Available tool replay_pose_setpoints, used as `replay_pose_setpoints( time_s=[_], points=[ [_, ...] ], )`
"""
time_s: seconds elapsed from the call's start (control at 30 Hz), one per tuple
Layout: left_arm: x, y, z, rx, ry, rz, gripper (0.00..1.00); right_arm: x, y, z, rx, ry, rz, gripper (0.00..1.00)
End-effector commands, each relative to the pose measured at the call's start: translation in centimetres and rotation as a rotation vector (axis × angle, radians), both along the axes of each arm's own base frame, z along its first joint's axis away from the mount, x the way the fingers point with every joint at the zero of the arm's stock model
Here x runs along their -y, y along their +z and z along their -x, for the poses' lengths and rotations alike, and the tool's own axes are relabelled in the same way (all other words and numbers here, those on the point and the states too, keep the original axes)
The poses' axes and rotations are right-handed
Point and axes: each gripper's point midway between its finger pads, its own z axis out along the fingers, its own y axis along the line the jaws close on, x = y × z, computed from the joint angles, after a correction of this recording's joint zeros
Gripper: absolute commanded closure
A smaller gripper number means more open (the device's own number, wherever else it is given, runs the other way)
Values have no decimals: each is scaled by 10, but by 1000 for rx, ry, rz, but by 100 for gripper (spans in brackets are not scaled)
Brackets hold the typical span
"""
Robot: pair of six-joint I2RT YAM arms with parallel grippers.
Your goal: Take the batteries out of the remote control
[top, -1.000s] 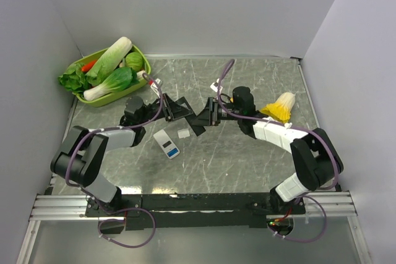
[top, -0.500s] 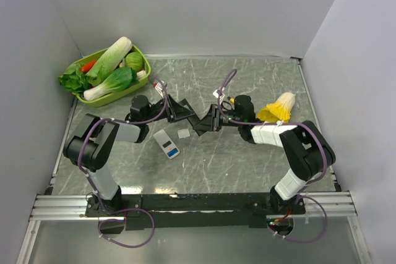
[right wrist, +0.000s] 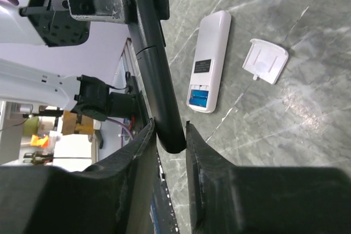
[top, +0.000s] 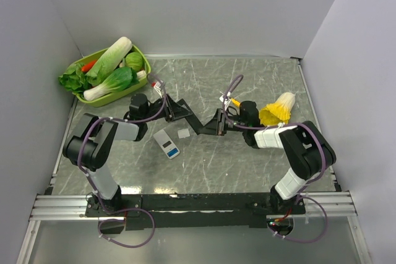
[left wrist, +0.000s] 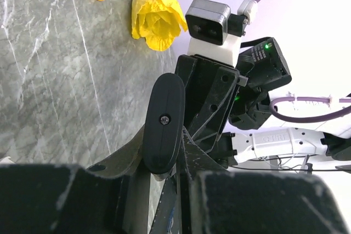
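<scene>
Black remote (right wrist: 156, 80), gripped by the left pincer (left wrist: 160, 178), now has the narrowed but still part-open right pincer at its end, steadied for unloading.

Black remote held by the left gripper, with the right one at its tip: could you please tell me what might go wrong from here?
The right gripper is only at the very tip of the black remote and has not closed on it yet, so it could slip free. If it drops, it may strike the white remote and the loose cover lying nearby.
</scene>
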Motion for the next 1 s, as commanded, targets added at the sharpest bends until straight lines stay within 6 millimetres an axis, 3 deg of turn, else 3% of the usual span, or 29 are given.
replay_pose_setpoints(
  time_s=[0.0, 0.1, 0.17, 0.2, 0.23, 0.3, 0.33, 0.37, 0.6, 0.97],
  points=[
    [-10, 45, -25, 165, 68, 63, 99, 15, -39, 8, -115, -37, 80, 74],
    [-12, 44, -26, 162, 77, 55, 99, 19, -42, 9, -118, -55, 102, 78],
    [-11, 44, -27, 161, 75, 51, 99, 18, -37, 10, -101, -50, 92, 74],
    [-10, 42, -25, 158, 71, 50, 99, 18, -34, 12, -96, -44, 85, 68],
    [-9, 42, -24, 156, 68, 50, 99, 17, -28, 12, -86, -40, 70, 53],
    [-5, 39, -18, 152, 53, 53, 99, 15, -10, 10, -46, -32, 40, 40],
    [-5, 39, -15, 150, 48, 56, 99, 14, -5, 9, -36, -33, 33, 26],
    [-4, 40, -13, 153, 42, 64, 99, 14, 3, 7, -21, -33, 29, 23],
    [7, 38, 2, 150, 5, 53, 99, 6, 35, -10, 28, -19, 13, 21],
    [15, 43, 14, 141, -42, 92, 99, -3, 55, -32, 53, -16, 2, 25]
  ],
)
